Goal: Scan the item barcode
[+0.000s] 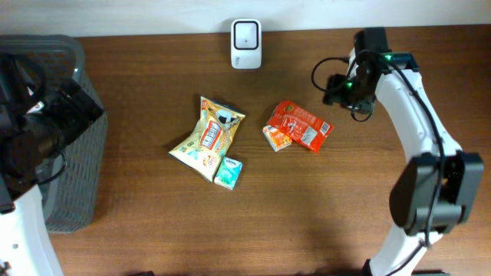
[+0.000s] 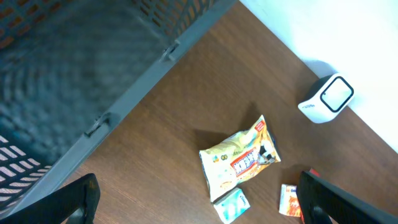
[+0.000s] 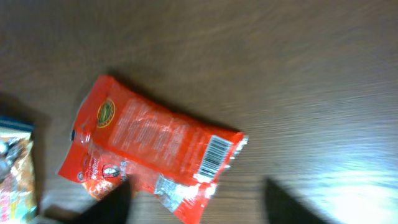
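The red snack bag lies flat on the desk near the scanner, looks light, soft and slippery, and is best pinched at the end far from its barcode, while the left jaws and right jaws are both apart and empty.

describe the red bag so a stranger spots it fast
Start at the white scanner on the table's far edge; the red bag lies just in front and right of it. Unlike the yellow bag and teal packet to its left, it is bright red with a barcode at one end.
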`<action>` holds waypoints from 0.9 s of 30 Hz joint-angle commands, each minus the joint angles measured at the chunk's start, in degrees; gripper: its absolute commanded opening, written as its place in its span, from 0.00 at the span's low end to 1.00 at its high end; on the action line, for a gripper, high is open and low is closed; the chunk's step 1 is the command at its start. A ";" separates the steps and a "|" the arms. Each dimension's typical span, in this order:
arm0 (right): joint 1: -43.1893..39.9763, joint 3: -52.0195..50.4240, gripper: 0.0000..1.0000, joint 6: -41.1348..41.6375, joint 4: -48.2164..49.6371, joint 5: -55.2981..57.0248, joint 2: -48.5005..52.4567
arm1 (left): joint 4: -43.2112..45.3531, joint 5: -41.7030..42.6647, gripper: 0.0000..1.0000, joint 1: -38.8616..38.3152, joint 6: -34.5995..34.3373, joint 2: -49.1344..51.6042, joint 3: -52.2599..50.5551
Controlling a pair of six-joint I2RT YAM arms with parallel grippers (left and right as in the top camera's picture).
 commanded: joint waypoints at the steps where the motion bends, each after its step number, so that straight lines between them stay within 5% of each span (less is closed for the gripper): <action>1: 0.17 0.07 0.19 -2.14 -0.44 -13.86 5.81 | 0.07 0.22 0.99 0.31 -0.72 -0.09 -0.02; 3: 1.36 0.07 0.04 -2.14 -1.11 -14.53 8.17 | 0.07 0.22 0.99 0.31 -0.72 -0.09 -0.02; 14: 12.98 0.61 0.04 -5.16 -4.46 -8.00 7.08 | 0.07 0.22 0.99 0.31 -0.72 -0.09 -0.02; 27: 14.40 -3.15 0.04 -5.11 0.39 0.74 7.72 | 0.07 0.22 0.99 0.31 -0.72 -0.09 -0.02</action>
